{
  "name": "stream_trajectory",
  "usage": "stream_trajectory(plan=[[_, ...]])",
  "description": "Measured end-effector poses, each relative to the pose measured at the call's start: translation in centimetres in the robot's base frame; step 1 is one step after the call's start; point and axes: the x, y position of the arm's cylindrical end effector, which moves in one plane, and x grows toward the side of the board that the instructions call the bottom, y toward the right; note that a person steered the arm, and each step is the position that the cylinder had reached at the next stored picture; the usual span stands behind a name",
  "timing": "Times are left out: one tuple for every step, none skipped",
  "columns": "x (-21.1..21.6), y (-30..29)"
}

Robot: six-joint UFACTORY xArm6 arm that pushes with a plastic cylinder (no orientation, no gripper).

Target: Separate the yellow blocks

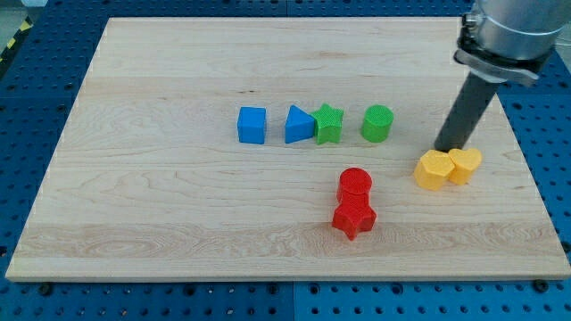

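Two yellow blocks sit touching at the view's right: a yellow hexagon-like block (434,169) on the left and a yellow heart-like block (465,165) on the right. My tip (449,148) stands just above them in the view, at the seam between the two, touching or nearly touching their top edges. The dark rod rises from there to the view's top right.
A blue cube (252,125), a blue triangle (299,125), a green star (328,124) and a green cylinder (376,123) form a row in the middle. A red cylinder (355,185) touches a red star (354,218) below. The wooden board (134,223) lies on a blue perforated table.
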Motion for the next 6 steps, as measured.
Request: stream_trajectory(plan=[[1.8, -1.6], [3.9, -1.9], [4.4, -1.9], [3.8, -1.6], [3.8, -0.9], [3.2, -3.9]])
